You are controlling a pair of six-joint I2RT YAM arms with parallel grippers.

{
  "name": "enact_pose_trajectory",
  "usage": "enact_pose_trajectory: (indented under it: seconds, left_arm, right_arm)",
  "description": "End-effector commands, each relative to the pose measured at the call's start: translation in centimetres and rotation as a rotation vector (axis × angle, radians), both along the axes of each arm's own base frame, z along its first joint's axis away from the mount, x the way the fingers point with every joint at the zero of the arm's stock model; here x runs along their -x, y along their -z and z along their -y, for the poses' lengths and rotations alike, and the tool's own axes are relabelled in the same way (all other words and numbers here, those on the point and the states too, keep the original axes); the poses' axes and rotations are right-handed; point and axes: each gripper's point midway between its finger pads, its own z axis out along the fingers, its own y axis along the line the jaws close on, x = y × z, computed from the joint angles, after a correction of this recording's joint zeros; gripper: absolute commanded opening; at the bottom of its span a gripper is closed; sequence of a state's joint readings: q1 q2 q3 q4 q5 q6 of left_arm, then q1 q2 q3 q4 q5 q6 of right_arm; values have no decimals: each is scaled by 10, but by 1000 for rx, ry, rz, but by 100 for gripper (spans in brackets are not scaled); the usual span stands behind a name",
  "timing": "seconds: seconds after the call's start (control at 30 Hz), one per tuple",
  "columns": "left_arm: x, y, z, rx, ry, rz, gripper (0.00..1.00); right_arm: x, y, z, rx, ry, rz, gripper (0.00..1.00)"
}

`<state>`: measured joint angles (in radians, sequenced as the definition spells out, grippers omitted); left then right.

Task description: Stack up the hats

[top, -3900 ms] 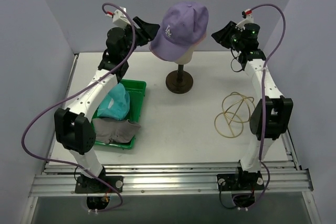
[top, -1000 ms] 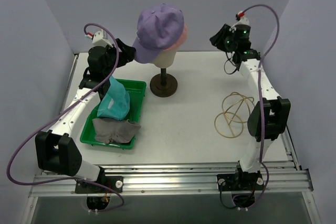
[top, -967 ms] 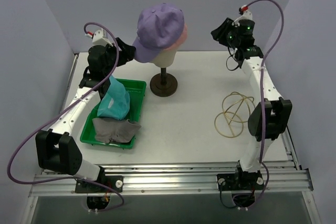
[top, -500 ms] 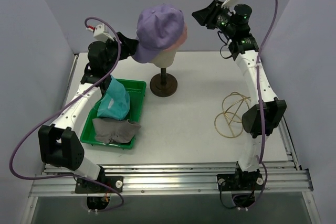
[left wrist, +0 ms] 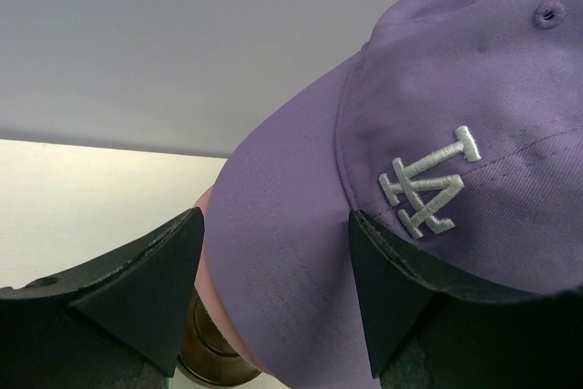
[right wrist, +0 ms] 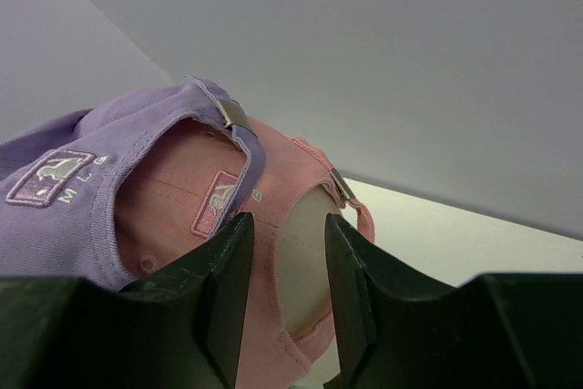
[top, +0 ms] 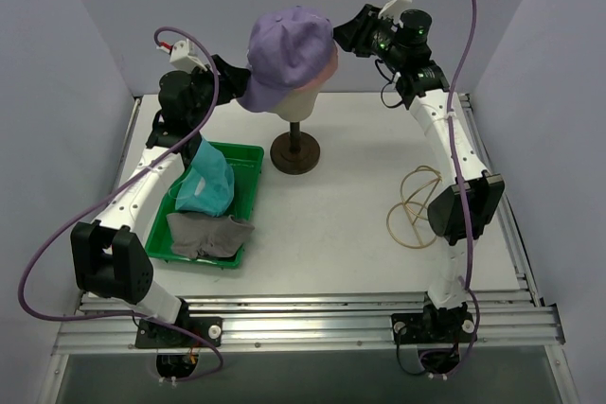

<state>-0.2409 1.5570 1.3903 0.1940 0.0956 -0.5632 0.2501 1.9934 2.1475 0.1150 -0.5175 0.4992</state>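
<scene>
A: What is changed from a second ago?
B: The right gripper (top: 348, 33) has been swung in a little from the right and is now held just behind the caps. The left gripper (top: 232, 78) is found almost where it was, by the brim.
A: And from longer back?
B: The head (top: 301, 101) and its stand (top: 295, 153) have been shifted left on the counter (top: 331, 234). The lavender cap (top: 284, 49) has been turned so that its brim is pointed left.
A: Where are the hats?
B: The lavender cap is worn on the head over the pink cap (right wrist: 159, 207), which is seen at the back. The teal hat (top: 206, 186) and grey hat (top: 208, 234) are left in the tray (top: 248, 172), teal at the far end, grey at the near end.
A: How are the arms posed?
B: Both are raised to head height. The left is stretched up and bent in toward the brim. The right is stretched up along the right side and bent leftward at the top.
A: And the grippers?
B: The left one's jaws are spread wide with the brim between them; whether it is touched cannot be told. The right one's jaws are set at a narrow gap, with nothing clamped.
</scene>
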Motion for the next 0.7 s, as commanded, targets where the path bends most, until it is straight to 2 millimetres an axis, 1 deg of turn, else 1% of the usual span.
enact_pose_trajectory:
  seconds: [0.0,0.17,0.37,0.53,0.67]
  left_arm:
    - [2,-42,5,10,27,115,73]
    - [2,-44,5,11,27,114,73]
    - [1,-44,5,13,28,114,73]
    - [2,-45,5,15,26,116,73]
    - [3,-46,5,16,28,118,73]
  right_arm:
    - [17,-52,4,-9,31,126,33]
    - [17,-57,15,7,86,127,33]
    - [22,-68,16,-2,84,149,33]
    - [23,-73,20,-3,102,156,33]
    - [29,-82,20,-9,98,175,33]
